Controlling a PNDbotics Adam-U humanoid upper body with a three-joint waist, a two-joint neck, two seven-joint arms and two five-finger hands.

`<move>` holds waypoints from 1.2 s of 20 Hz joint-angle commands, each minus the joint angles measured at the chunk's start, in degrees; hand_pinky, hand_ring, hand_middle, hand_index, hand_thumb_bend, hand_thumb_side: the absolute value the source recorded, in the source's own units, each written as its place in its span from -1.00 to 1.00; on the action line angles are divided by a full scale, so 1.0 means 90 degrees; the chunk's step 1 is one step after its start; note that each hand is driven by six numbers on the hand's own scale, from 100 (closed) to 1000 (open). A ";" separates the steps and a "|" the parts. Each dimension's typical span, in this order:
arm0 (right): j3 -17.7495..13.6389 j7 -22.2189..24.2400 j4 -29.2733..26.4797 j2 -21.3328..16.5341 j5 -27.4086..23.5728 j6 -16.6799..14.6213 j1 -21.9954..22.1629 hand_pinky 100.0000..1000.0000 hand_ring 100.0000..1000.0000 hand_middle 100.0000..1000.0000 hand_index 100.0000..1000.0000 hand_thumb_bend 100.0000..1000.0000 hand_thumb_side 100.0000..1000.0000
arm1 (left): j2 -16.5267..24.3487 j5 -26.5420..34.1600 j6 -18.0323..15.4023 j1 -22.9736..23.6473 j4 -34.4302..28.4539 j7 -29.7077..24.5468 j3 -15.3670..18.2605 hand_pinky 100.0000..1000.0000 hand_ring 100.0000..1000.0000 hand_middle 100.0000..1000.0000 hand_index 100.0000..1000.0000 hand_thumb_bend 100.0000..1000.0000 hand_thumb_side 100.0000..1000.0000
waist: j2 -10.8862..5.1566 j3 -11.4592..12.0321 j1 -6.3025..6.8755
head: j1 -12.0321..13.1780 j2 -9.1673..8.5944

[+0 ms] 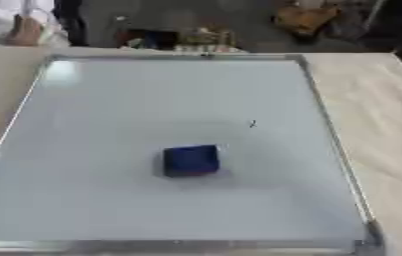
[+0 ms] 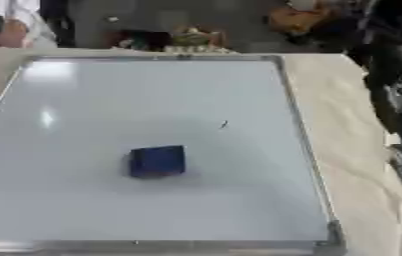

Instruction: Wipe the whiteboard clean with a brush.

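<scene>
— What is closest to us?
— The whiteboard's metal frame, lying flat on the tan surface.
— And the hands?
— Only the right arm shows, at the right edge. I cannot tell how its hand is.
— Where is the brush?
— The blue eraser block sits mid-board, alone. A tiny dark mark lies up to its right.

Beige table, cluttered bkgd

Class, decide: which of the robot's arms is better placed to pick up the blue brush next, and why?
Probably the right. Only the right arm shows, along the whiteboard's right edge; no hand is visible. The blue brush lies mid-board, untouched, a small dark mark beyond it.
</scene>
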 commanded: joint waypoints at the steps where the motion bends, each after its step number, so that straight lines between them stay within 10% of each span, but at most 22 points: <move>1: 0.0194 -0.0059 -0.0121 -0.0443 0.0411 -0.0224 -0.0215 0.47 0.53 0.40 -0.68 -0.07 1.00 | 0.0146 0.0017 0.0009 -0.0030 -0.0056 -0.0023 -0.0016 0.33 0.12 0.34 0.61 -0.32 0.92 | -0.0144 0.0021 -0.0007 | 0.0005 0.0002; 5: 0.0467 -0.0044 -0.0121 -0.0598 0.0714 -0.0312 -0.0523 0.46 0.52 0.39 -1.00 0.04 1.00 | 0.0142 0.0024 0.0027 -0.0029 -0.0056 -0.0052 -0.0035 0.33 0.12 0.34 0.61 -0.32 0.92 | -0.0144 0.0053 -0.0030 | -0.0011 -0.0042; 13: 0.1003 0.0106 -0.0121 -0.0838 0.1294 -0.0303 -0.1132 0.55 0.68 0.54 -1.00 0.17 0.92 | 0.0145 0.0037 0.0054 -0.0037 -0.0059 -0.0095 -0.0057 0.33 0.12 0.34 0.61 -0.33 0.92 | -0.0126 0.0132 -0.0090 | -0.0011 -0.0064; 24: 0.1871 0.1812 -0.0121 -0.0669 0.2061 -0.0093 -0.2031 0.68 0.77 0.66 -1.00 0.28 0.63 | 0.0150 0.0066 0.0090 -0.0051 -0.0063 -0.0155 -0.0095 0.33 0.12 0.34 0.60 -0.36 0.92 | -0.0131 0.0232 -0.0146 | -0.0024 -0.0081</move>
